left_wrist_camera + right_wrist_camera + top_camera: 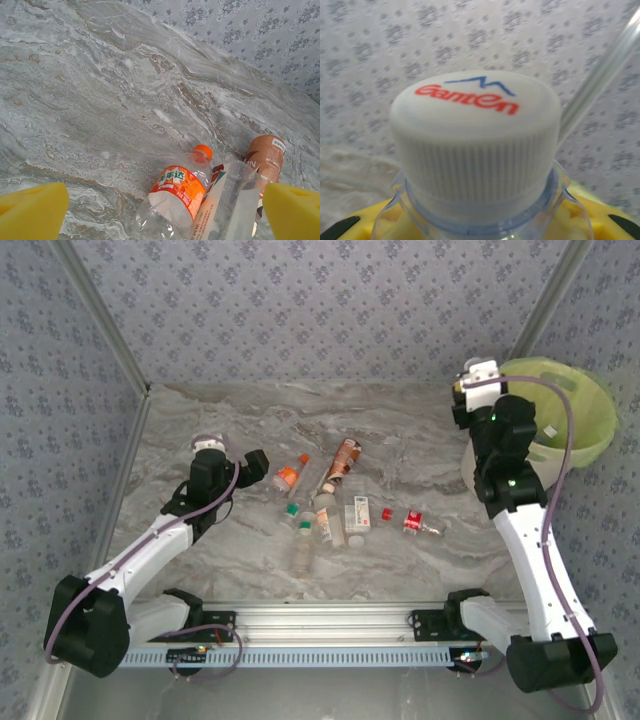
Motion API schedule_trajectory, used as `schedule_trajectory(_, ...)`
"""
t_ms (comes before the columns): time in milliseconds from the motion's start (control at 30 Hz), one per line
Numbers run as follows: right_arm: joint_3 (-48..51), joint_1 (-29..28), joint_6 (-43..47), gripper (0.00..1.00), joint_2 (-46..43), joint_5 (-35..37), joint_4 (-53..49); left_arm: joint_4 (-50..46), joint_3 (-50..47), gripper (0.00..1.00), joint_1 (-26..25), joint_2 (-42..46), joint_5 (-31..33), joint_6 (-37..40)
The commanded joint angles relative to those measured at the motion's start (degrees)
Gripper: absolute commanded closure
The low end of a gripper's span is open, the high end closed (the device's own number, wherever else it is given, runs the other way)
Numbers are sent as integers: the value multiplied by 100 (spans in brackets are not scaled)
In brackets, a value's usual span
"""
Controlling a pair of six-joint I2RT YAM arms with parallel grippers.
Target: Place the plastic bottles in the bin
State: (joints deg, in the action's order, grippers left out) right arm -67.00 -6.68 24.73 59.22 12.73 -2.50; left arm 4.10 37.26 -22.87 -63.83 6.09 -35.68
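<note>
Right pincer [470,382] partly closed, gripping clear bottle [475,200] with white Ganten cap [475,145], just beside left rim of lime-green-lined bin [592,435] at far right of marble table [420,455]. Left pincer [256,466] spread wide, holding nothing, near orange-label bottle [177,192]. Other bottles [330,510] lie scattered mid-table.

Left claw [257,463] wide open, low; right claw [470,383] clamped, arm raised.

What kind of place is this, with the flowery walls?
Probably a robot practice booth, not a home: left arm and right arm bolted to a metal rail, patterned walls boxing in the table, bottles scattered, and a bin.
</note>
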Motion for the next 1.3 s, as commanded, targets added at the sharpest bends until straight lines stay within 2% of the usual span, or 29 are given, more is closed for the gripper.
schedule_trajectory(0,-302,318,346,55,217,-78,951,4,3,0,38,126,112,-61)
schedule_trajectory(133,-374,729,386,53,560,-26,1254,-6,-7,0,43,134,137,-70)
schedule_trajectory(267,-243,993,271,52,804,446,1493,-14,-17,1,37,134,142,-70)
schedule_trajectory(367,64,1266,-105,52,865,783,1683,-15,-8,1,38,134,144,-71)
schedule_trajectory(533,206,1860,-668,52,1053,848,1628,-30,18,0,37,134,122,-52)
schedule_trajectory(667,251,1791,-91,50,1268,937,1733,-41,27,1,37,138,122,-52)
schedule_trajectory(733,178,1672,231,46,1429,1386,1772,-41,19,1,37,128,113,-64)
schedule_trajectory(800,136,1519,621,38,1629,1874,1976,-45,19,0,37,126,104,-73)
schedule_trajectory(867,-61,1528,610,29,1773,2162,1718,-49,16,1,37,134,98,-77)
schedule_trajectory(1000,-79,1594,216,19,1711,2061,1440,-123,-7,1,48,191,132,-59)
schedule_trajectory(1267,-477,1626,-503,12,1554,2004,750,-105,-79,1,46,223,167,-91)
